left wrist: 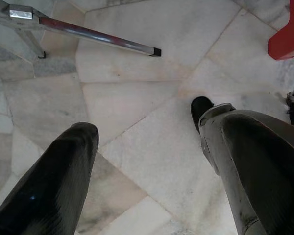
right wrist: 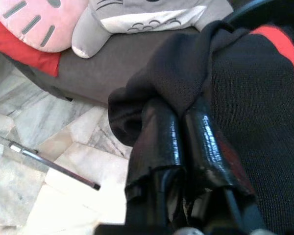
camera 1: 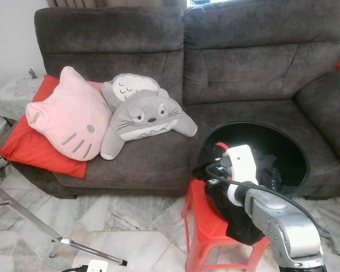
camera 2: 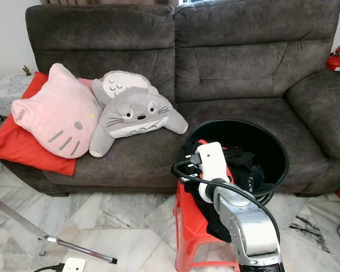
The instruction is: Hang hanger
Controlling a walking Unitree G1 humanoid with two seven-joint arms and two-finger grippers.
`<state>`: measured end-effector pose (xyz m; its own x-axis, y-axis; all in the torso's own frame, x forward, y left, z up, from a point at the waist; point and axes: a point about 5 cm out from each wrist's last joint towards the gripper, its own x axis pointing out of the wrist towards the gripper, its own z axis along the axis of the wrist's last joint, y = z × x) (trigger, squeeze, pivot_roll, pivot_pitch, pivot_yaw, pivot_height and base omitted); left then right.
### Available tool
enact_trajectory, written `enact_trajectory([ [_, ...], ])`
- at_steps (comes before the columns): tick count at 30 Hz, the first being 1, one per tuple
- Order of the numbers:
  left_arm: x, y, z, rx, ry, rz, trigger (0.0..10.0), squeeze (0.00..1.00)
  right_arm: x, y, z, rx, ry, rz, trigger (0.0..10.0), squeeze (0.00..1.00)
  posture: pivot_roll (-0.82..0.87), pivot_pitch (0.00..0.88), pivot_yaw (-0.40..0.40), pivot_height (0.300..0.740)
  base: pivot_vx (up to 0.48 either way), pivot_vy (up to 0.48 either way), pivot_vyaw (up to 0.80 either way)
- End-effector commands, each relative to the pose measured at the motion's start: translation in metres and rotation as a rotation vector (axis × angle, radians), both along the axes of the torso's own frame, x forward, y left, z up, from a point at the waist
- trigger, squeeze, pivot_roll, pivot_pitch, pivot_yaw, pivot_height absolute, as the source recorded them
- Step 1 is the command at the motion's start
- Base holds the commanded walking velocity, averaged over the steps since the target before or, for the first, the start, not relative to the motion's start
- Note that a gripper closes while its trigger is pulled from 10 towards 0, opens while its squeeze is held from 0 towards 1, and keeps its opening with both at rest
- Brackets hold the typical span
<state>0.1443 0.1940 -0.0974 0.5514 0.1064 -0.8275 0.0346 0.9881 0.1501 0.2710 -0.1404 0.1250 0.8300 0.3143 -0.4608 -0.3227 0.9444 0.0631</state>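
Marble-tiled living-room floor [camera 1: 130, 226] w/ a dark grey fabric sofa [camera 1: 238, 73] behind. Right hand [right wrist: 179, 132]: two black fingers pressed together, pinching a fold of black knit garment [right wrist: 186, 73] that carries a red stripe and drapes off the front edge of a red plastic stool [camera 1: 207, 226]. Whether a hanger sits inside the cloth can't be told; none is plainly visible. On top of the stool, a round black laundry basket [camera 2: 275, 141] sits in front of the sofa seat, more dark clothes inside. Further out, towards the sofa's left end: grey Totoro-style plush cushion [camera 1: 144, 119], pink cat-face cushion [camera 1: 68, 119], red pillow [camera 1: 28, 147] under them. Chrome rack leg [camera 1: 73, 243] lies on the floor toward the left. Left hand [left wrist: 147, 171] idle, fingers spread, pointing at bare tiles.

Risks, as I judge: grip is on cloth only, so fabric could slide out on lift; garment tail may snag the stool edge or basket rim and drag either; if a hanger is buried, it could drop out unseen.
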Motion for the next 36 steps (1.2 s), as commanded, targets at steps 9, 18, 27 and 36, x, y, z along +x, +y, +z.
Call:
enact_trajectory([
  [9, -0.002, 0.004, 0.0, 0.017, 0.012, -0.008, 10.0, 0.0, -0.007, 0.009, -0.001, 0.058, 0.023, 0.064, 10.0, 1.0, -0.16, 0.0, 0.072, 0.74, 0.0, 0.0, 0.0],
  [18, -0.002, 0.004, 0.0, 0.026, 0.005, 0.0, 10.0, 0.0, -0.006, 0.004, 0.009, 0.092, -0.036, 0.012, 10.0, 1.0, -0.17, 0.0, 0.069, 0.74, 0.0, 0.0, 0.0],
  [27, -0.002, 0.004, 0.0, 0.029, 0.0, 0.006, 10.0, 0.0, -0.01, 0.002, 0.028, -0.055, -0.27, 0.041, 10.0, 1.0, -0.17, 0.0, 0.067, 0.74, 0.0, 0.0, 0.0],
  [36, -0.002, 0.004, 0.0, 0.031, -0.005, 0.013, 10.0, 0.0, 0.0, -0.013, 0.034, -0.036, -0.41, -0.099, 10.0, 0.0, -0.17, 0.0, 0.068, 0.74, 0.0, 0.0, 0.0],
])
